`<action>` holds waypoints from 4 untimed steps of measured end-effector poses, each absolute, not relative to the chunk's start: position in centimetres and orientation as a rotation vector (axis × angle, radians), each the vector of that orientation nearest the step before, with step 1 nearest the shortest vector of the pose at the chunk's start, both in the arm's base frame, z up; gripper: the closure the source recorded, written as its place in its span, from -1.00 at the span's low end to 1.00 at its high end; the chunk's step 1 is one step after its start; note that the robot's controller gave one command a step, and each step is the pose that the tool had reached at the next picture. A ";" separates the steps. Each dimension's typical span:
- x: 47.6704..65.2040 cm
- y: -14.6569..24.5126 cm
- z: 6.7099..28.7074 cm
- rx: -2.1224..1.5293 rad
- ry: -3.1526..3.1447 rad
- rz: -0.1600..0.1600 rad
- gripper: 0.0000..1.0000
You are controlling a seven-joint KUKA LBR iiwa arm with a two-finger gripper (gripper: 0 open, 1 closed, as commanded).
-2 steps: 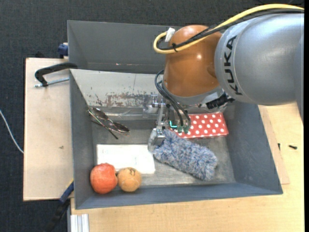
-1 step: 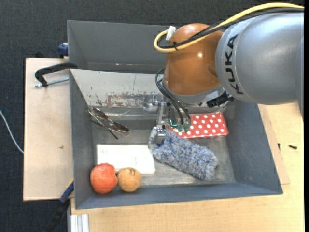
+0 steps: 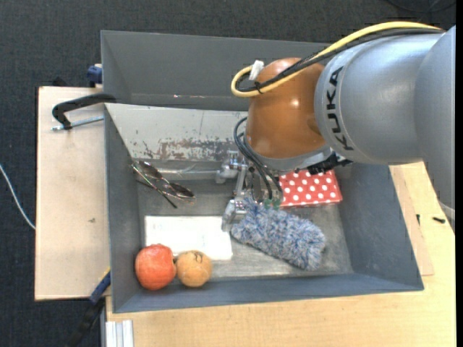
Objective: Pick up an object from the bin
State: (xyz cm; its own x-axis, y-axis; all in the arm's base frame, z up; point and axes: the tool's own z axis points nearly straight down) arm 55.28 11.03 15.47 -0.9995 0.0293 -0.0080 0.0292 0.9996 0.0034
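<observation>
My gripper [image 3: 241,207] reaches down in the middle of the bin, its fingertips at the left end of a fuzzy blue-grey cloth [image 3: 283,237] that lies on the bin floor. Whether the fingers have closed on the cloth is hidden by the wrist. Just behind the cloth, to the right, lies a red item with white polka dots [image 3: 312,189]. A white flat card [image 3: 187,237] lies on the floor left of the cloth.
A pair of glasses [image 3: 162,181] rests at the back left. A red-orange fruit [image 3: 155,267] and a tan round fruit [image 3: 193,268] sit in the front left corner. The arm with its orange cover hangs over the bin's back right.
</observation>
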 end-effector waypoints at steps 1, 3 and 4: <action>55.1 9.7 12.2 -0.119 3.145 0.000 -1.00; 55.3 4.2 12.7 -0.236 3.127 0.002 -1.00; 56.8 4.2 8.3 -0.695 3.061 0.001 1.00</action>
